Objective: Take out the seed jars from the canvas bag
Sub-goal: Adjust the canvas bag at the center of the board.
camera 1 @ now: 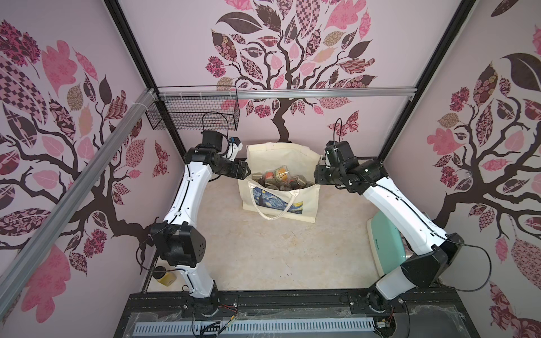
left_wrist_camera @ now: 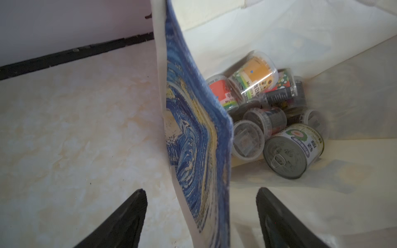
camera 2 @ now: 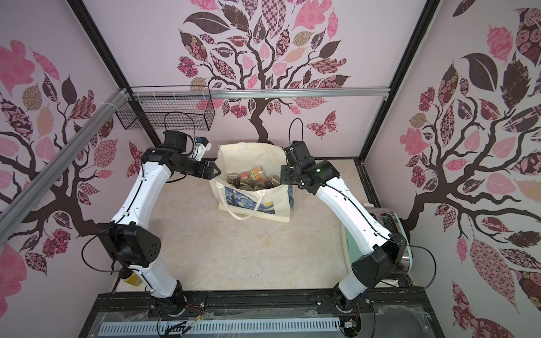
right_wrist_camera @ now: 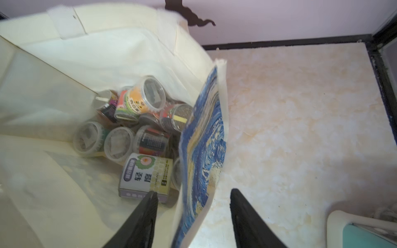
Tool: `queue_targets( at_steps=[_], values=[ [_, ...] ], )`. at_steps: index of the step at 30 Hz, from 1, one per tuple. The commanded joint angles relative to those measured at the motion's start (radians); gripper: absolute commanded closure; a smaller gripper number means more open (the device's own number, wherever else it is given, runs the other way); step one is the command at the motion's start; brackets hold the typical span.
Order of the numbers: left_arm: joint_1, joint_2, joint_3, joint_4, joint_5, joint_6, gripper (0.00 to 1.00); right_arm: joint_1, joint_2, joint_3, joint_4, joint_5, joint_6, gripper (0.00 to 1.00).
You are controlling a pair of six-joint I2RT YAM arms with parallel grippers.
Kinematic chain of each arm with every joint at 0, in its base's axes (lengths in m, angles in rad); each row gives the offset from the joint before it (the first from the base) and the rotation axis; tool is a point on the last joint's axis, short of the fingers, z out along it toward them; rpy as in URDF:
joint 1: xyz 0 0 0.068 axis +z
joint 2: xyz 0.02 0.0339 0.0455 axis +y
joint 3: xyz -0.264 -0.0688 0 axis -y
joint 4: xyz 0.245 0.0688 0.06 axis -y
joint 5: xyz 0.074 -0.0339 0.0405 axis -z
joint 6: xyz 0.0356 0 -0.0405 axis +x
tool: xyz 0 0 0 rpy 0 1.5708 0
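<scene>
**Bimanual cell, viewed from above the arm bases.** Nearest the bases, a black-lidded mustard-yellow jar (camera 1: 167,277) stands at the left edge of the bench (camera 1: 263,248). A mint-green appliance (camera 1: 384,240) sits at the right edge, partly under the right arm. Farther back, the canvas bag (camera 1: 306,204) stands upright with its mouth open and its printed face toward the camera. The seed jars (camera 1: 282,177) lie heaped inside it. In the left wrist view an orange-labelled jar (left_wrist_camera: 253,73) tops the heap, and a metal can (left_wrist_camera: 293,150) lies on its side beside the jars. The left gripper (left_wrist_camera: 200,192) has its jaws spread astride the bag's left side wall, with one finger inside and one outside, neither pressing the cloth. The right gripper (right_wrist_camera: 194,192) straddles the opposite side wall in the same way, jaws apart and holding nothing. A wire basket (camera 1: 190,117) hangs on the far wall.
</scene>
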State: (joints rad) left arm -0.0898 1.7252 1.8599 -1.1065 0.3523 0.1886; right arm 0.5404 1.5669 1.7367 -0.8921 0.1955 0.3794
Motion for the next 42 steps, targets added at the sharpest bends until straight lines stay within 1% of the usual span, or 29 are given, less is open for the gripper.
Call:
queue_targets(
  at_steps=[1,5,8,10,12,14,15,17,20,23,26,29,32,34,36,38,40,42],
  values=[
    [0.006,-0.104,-0.093,-0.008,-0.028,0.030,0.17,-0.004,-0.047,0.007,-0.046,-0.040,-0.023,0.40],
    [0.004,-0.182,-0.208,0.015,-0.036,0.022,0.18,-0.003,-0.089,0.015,0.039,-0.126,-0.124,0.40],
    [0.005,-0.227,-0.281,0.016,-0.041,0.030,0.18,0.004,-0.085,0.057,0.116,-0.260,-0.164,0.41],
    [0.005,-0.253,-0.317,0.008,-0.036,0.040,0.18,0.046,-0.054,0.104,0.145,-0.340,-0.183,0.42],
    [0.005,-0.280,-0.350,-0.001,-0.032,0.049,0.18,0.115,0.001,0.167,0.147,-0.385,-0.210,0.41],
    [0.005,-0.305,-0.380,-0.001,-0.027,0.048,0.18,0.151,0.071,0.235,0.118,-0.419,-0.212,0.41],
    [0.006,-0.320,-0.399,0.002,-0.020,0.046,0.18,0.165,0.107,0.263,0.101,-0.420,-0.205,0.41],
    [0.005,-0.348,-0.429,0.005,-0.010,0.047,0.18,0.181,0.165,0.306,0.066,-0.381,-0.197,0.42],
    [0.004,-0.391,-0.464,0.002,-0.016,0.058,0.18,0.220,0.221,0.327,0.011,-0.225,-0.193,0.42],
    [0.004,-0.431,-0.505,-0.002,-0.024,0.076,0.19,0.262,0.225,0.258,-0.038,-0.127,-0.151,0.42],
    [0.005,-0.456,-0.549,-0.004,-0.018,0.095,0.19,0.323,0.187,0.130,-0.068,-0.042,-0.122,0.41],
    [0.004,-0.458,-0.562,-0.025,-0.014,0.094,0.19,0.356,0.149,0.047,-0.130,-0.017,-0.068,0.42],
    [0.005,-0.458,-0.548,-0.060,0.011,0.106,0.19,0.386,0.092,-0.044,-0.143,-0.038,-0.039,0.44],
    [0.006,-0.448,-0.512,-0.095,0.041,0.111,0.18,0.390,0.058,-0.102,-0.127,-0.104,-0.027,0.45],
    [0.007,-0.433,-0.453,-0.156,0.102,0.126,0.15,0.392,0.029,-0.151,-0.091,-0.170,-0.008,0.45],
    [0.007,-0.410,-0.374,-0.235,0.203,0.166,0.11,0.395,-0.005,-0.209,-0.031,-0.218,0.011,0.46],
    [0.008,-0.392,-0.303,-0.280,0.274,0.185,0.07,0.397,-0.022,-0.234,0.008,-0.228,0.031,0.46],
    [0.015,-0.368,-0.239,-0.281,0.304,0.153,0.05,0.400,-0.024,-0.239,0.024,-0.241,0.049,0.46]
  ],
)
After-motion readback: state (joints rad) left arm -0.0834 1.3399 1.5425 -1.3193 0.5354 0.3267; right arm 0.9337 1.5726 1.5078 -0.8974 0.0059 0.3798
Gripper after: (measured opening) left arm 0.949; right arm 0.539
